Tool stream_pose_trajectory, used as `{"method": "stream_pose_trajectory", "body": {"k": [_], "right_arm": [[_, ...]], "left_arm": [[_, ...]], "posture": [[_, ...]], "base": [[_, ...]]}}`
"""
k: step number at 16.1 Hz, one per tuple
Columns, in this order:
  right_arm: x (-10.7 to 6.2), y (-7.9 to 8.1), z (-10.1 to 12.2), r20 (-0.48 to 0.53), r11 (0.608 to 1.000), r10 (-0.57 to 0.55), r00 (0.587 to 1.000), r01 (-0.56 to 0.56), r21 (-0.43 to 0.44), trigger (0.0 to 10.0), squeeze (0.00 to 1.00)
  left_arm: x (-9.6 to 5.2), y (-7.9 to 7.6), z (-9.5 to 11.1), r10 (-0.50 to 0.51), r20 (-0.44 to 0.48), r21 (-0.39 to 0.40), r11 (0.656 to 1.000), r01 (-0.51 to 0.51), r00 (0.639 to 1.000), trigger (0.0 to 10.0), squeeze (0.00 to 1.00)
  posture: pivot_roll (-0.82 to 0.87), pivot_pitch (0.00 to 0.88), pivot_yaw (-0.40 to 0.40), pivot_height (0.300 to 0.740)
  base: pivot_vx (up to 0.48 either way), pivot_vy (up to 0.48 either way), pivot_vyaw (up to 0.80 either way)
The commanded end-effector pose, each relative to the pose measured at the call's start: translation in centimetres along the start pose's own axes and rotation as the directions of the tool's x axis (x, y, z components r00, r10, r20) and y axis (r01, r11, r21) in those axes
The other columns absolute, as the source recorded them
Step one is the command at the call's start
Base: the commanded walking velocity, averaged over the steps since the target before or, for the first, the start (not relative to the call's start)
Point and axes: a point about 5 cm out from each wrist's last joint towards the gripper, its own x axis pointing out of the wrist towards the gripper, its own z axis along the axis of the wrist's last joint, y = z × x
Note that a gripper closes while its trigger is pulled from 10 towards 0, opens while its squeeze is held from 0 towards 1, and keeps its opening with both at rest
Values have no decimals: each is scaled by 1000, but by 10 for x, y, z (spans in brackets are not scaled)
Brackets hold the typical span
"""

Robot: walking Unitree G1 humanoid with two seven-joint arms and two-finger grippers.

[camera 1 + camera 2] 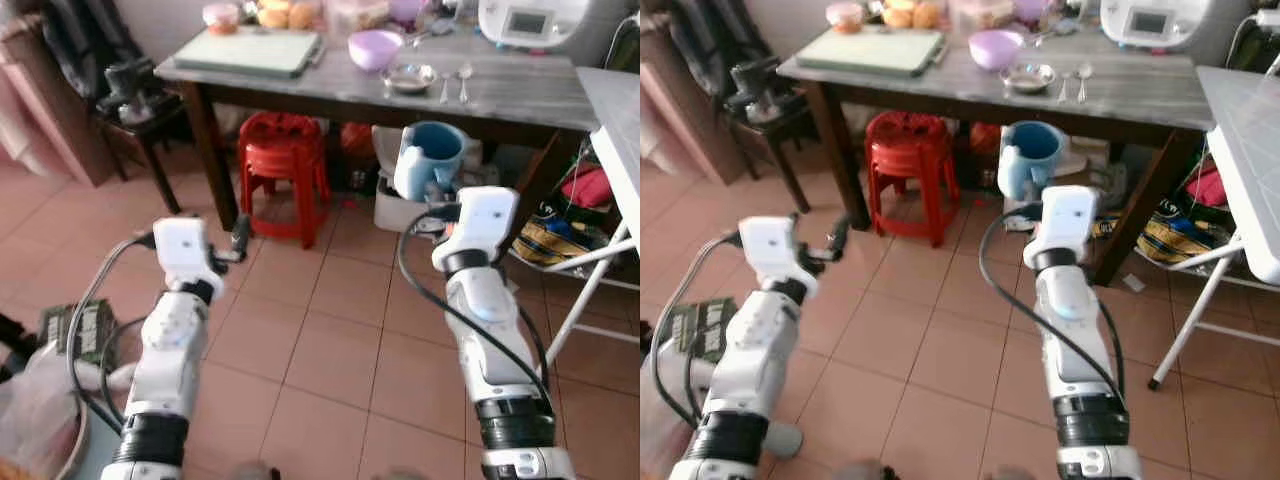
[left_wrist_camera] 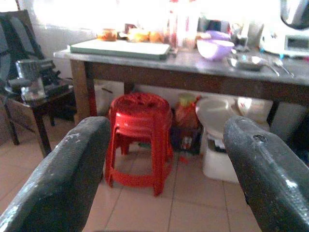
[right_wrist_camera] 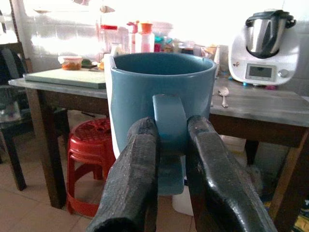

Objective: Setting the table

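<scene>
Right wrist view: right gripper (image 3: 170,159) clamped on the handle of a blue mug (image 3: 161,104), one black finger (image 3: 133,179) either side of the handle, mug upright and held in the air, mouth up.

Left eye view: right arm stretched forward towards 12 o'clock, mug (image 1: 432,158) at its tip, in front of the bench (image 1: 520,95) edge and above the tiled floor (image 1: 330,340). Left arm likewise extended forward, at 9 o'clock of the right arm, well apart from it.

Left wrist view: left gripper (image 2: 166,169) spread wide, holding nothing; fingers (image 2: 63,179) frame a red stool (image 2: 140,137) that stands under the bench.

Bench top, left eye view:
- green board (image 1: 250,50), at 11 o'clock.
- purple bowl (image 1: 376,48), near 12 o'clock.
- metal dish (image 1: 410,78), just beside the bowl, nearer the bench edge.
- two spoons (image 1: 464,80), at 3 o'clock of the dish.
- white appliance (image 1: 530,20), at 1 o'clock.

Dark chair (image 1: 130,95) at 10 o'clock, beside the bench.
</scene>
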Motion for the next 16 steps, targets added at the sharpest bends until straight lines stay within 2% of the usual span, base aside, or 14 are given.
{"method": "stream_pose_trajectory", "body": {"k": [1, 6, 11, 14, 16], "right_arm": [[0, -12, 4, 17, 999, -36, 999, 36, -9, 10000, 0], [-1, -13, 5, 23, 999, -33, 999, 33, -24, 10000, 0], [-1, -18, 7, 35, 999, -32, 999, 34, -40, 10000, 0], [1, -16, 7, 29, 999, -36, 999, 37, -29, 10000, 0], [2, -16, 7, 29, 999, -37, 999, 38, -25, 10000, 0]], "left_arm": [[2, -11, 2, -42, 11, -9, 999, 42, 999, 10000, 0], [1, -12, 1, -44, 10, -8, 999, 45, 999, 10000, 0], [-4, 3, 3, 18, 8, -4, 1000, -18, 1000, 10000, 0], [-4, 0, 2, 14, 6, -7, 1000, -14, 1000, 10000, 0], [-3, -4, 3, 3, 8, -14, 1000, -3, 1000, 10000, 0]], "posture": [[-39, 0, 39, 740], [-41, 0, 40, 740], [-34, 0, 38, 740], [-34, 0, 35, 740], [-37, 0, 36, 740]], "base": [[480, 0, 0], [480, 0, 0], [480, 0, 0], [480, 0, 0], [480, 0, -450]]}}
